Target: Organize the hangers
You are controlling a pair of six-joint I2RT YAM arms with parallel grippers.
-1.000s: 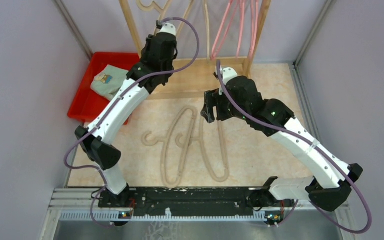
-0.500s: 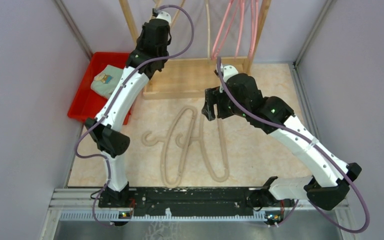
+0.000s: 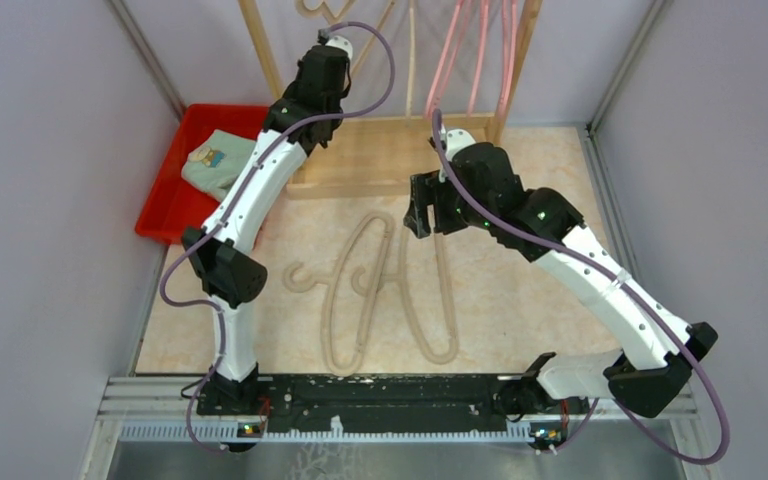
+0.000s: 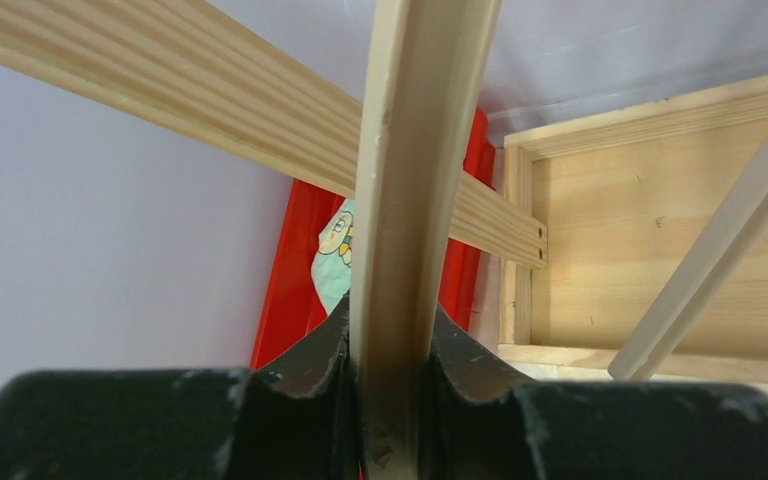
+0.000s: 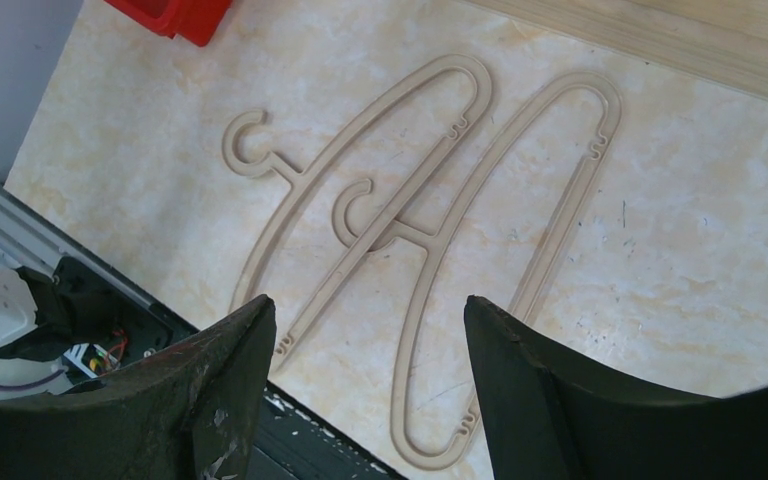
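Observation:
My left gripper (image 3: 326, 50) is up at the wooden rack (image 3: 260, 50), shut on a beige hanger whose hook (image 3: 318, 8) shows at the top edge. In the left wrist view the jaws (image 4: 392, 350) clamp that hanger's bar (image 4: 405, 200) in front of a rack rail (image 4: 190, 75). Two more beige hangers (image 3: 330, 330) (image 3: 438, 357) lie overlapping on the table; both show in the right wrist view (image 5: 285, 172) (image 5: 415, 320). My right gripper (image 3: 420, 215) (image 5: 365, 305) is open and empty above them. Pink hangers (image 3: 470, 50) and a beige one (image 3: 412, 60) hang on the rack.
A red bin (image 3: 175, 200) holding a folded cloth (image 3: 210, 165) sits at the back left; it also shows in the left wrist view (image 4: 285, 300). The rack's wooden base (image 3: 390, 160) lies at the back centre. Grey walls close in on both sides.
My left arm has stretched farther back toward the rack with the beige hanger, its elbow swinging right. My right gripper has shifted only slightly.

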